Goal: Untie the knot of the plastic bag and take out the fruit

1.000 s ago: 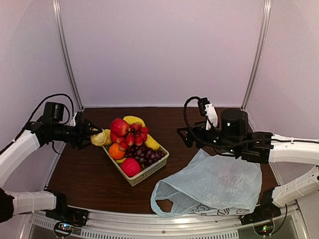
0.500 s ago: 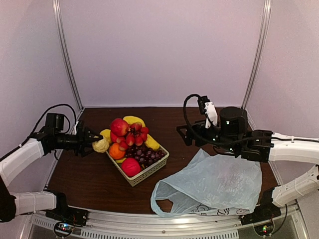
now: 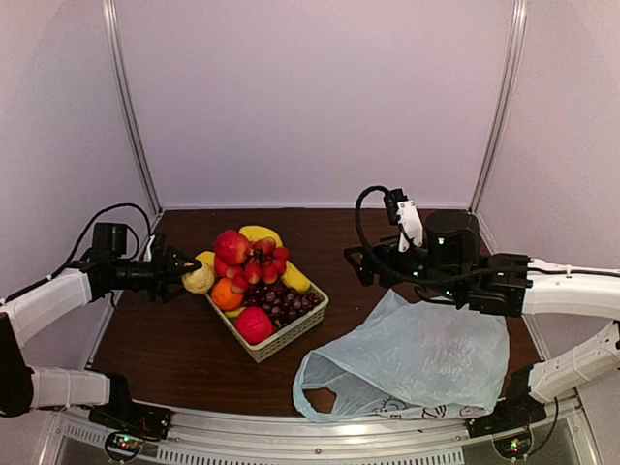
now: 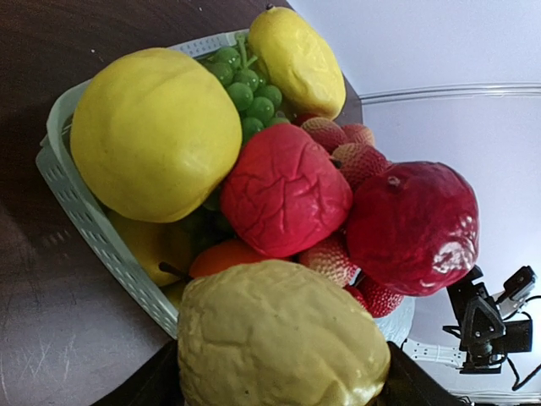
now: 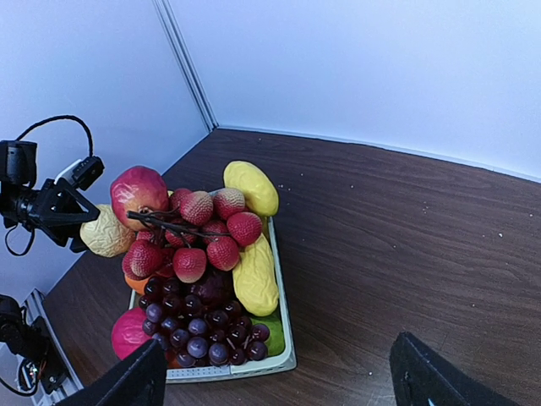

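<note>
Within the last second the left arm came lower and a little towards the middle. The left gripper (image 3: 186, 273) stayed closed around a small lumpy yellow lemon-like fruit (image 3: 200, 279), which now was just beside the left corner of the pale perforated plastic basket (image 3: 291, 334), itself heaped with red, yellow and purple fruit. The right arm did not move noticeably. The right gripper (image 5: 279, 376) hovered above the table with its fingers wide apart and nothing between them. The thin translucent pale blue plastic bag (image 3: 417, 363) lay slack and rather flat at the near right. One handle loop was open and no knot was visible, so I judged the untying done and this fruit one of the last to be set down, although the inside of the bag could not be seen. The surface was a dark brown wooden table (image 3: 165, 349), enclosed by plain pale walls with thin metal posts in the back corners.
</note>
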`<state>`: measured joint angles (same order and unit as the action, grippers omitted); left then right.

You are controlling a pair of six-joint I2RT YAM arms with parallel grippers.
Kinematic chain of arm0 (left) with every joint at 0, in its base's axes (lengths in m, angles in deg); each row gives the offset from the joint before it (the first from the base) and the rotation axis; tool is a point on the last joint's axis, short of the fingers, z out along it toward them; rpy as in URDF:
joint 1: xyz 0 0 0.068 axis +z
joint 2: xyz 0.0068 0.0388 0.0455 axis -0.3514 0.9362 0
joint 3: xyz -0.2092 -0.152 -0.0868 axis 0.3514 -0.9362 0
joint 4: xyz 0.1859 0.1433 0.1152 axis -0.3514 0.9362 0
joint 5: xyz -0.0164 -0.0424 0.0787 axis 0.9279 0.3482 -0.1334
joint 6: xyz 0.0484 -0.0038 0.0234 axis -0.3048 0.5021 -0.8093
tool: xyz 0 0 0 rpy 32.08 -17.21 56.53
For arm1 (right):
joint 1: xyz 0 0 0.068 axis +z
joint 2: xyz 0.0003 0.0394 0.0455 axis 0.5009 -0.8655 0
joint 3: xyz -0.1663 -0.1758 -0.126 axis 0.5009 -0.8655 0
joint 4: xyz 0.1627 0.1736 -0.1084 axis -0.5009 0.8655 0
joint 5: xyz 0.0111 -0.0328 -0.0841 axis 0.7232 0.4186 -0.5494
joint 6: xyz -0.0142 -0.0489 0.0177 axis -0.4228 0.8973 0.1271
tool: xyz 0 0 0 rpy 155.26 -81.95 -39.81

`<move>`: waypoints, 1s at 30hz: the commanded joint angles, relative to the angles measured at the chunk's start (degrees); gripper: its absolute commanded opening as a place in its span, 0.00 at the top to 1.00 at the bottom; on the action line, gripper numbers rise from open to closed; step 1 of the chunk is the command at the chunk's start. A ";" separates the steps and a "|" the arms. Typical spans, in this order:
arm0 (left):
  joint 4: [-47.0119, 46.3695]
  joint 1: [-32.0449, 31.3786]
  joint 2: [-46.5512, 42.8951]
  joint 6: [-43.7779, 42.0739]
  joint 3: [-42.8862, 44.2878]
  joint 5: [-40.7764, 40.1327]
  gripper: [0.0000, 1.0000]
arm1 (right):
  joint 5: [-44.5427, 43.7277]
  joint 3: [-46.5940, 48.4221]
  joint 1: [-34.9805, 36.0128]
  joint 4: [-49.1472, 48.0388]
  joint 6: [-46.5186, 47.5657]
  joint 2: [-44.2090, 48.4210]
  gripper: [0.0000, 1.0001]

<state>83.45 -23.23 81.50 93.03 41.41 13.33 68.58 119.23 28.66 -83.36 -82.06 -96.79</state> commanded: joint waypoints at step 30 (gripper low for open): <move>-8.68 1.51 5.76 4.57 -2.47 -0.96 0.47 | -4.67 -0.09 1.62 2.59 -0.31 1.69 0.08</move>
<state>77.46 -22.11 86.82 96.57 39.84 13.35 65.67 119.23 29.88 -82.05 -82.21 -96.52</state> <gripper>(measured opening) 0.745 0.920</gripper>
